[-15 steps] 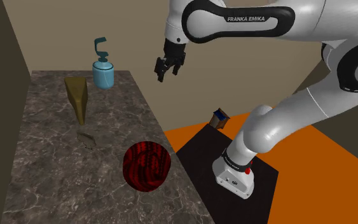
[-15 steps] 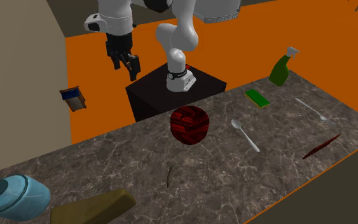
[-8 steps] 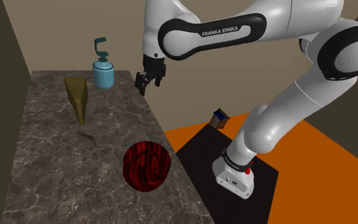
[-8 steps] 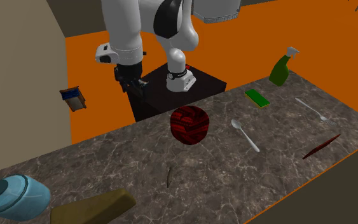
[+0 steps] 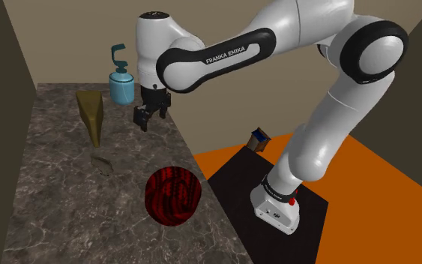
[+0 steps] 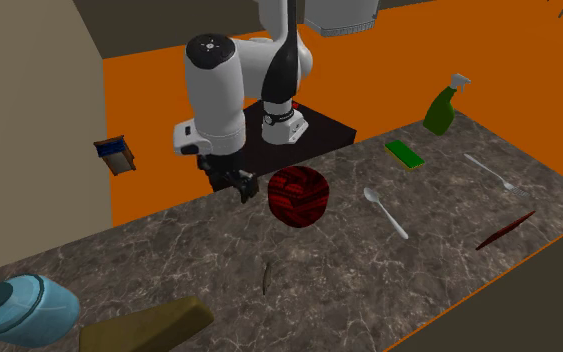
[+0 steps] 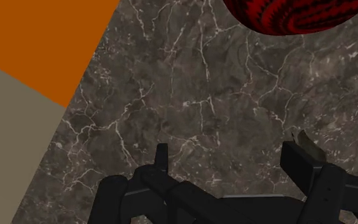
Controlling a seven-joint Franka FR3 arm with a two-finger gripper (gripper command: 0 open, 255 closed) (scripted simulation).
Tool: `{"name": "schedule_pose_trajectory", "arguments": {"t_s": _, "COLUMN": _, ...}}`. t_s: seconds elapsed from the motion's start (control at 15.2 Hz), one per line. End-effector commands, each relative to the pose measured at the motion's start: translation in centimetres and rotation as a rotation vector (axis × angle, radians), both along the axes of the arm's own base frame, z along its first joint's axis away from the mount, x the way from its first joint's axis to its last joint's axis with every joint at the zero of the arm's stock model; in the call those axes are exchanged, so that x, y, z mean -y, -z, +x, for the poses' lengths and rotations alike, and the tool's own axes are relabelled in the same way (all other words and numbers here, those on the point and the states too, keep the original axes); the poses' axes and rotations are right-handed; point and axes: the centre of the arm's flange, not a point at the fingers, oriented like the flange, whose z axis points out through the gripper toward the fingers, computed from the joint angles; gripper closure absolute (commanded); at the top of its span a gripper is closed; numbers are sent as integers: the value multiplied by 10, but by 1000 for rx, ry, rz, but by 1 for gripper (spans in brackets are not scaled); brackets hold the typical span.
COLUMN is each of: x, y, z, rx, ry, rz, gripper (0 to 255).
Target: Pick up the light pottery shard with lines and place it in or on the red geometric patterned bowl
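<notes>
The pottery shard (image 5: 103,163) is a small thin tan sliver lying flat on the dark marble counter (image 5: 59,210); its lines are too small to make out. It also lies mid-counter in the second exterior view (image 6: 266,277). The red and black patterned bowl (image 5: 173,196) sits near the counter's edge toward the stand. My gripper (image 5: 143,120) hangs open and empty above the counter, between the bowl and the blue dispenser, apart from the shard. In the wrist view the gripper (image 7: 228,159) has its fingers wide apart over bare marble, with the bowl (image 7: 298,16) ahead and a tan sliver (image 7: 306,142) beside one finger.
An olive wedge (image 5: 91,114) and a blue soap dispenser (image 5: 121,82) stand at the counter's far end by the wall. Along the counter in the second exterior view lie a spoon (image 6: 384,212), a green sponge (image 6: 404,153), a green spray bottle (image 6: 443,105) and a fork (image 6: 489,170).
The arm has swung from beyond the counter's edge to over the counter, toward the shoulder view's left, and come lower. The gripper stays open. Nothing on the counter moved.
</notes>
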Motion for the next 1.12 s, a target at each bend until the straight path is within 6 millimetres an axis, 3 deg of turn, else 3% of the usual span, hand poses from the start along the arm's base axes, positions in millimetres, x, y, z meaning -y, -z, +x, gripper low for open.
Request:
{"name": "schedule_pose_trajectory", "arguments": {"t_s": 0.0, "x": -23, "y": 14, "z": 7, "rx": -7, "ry": -21, "rz": 2, "gripper": 0}}
{"name": "schedule_pose_trajectory", "arguments": {"t_s": 0.79, "x": -149, "y": 107, "z": 30, "rx": -53, "ry": -149, "rz": 10, "gripper": 0}}
{"name": "schedule_pose_trajectory", "arguments": {"t_s": 1.06, "x": -148, "y": 128, "z": 29, "rx": -53, "ry": -149, "rz": 10, "gripper": 0}}
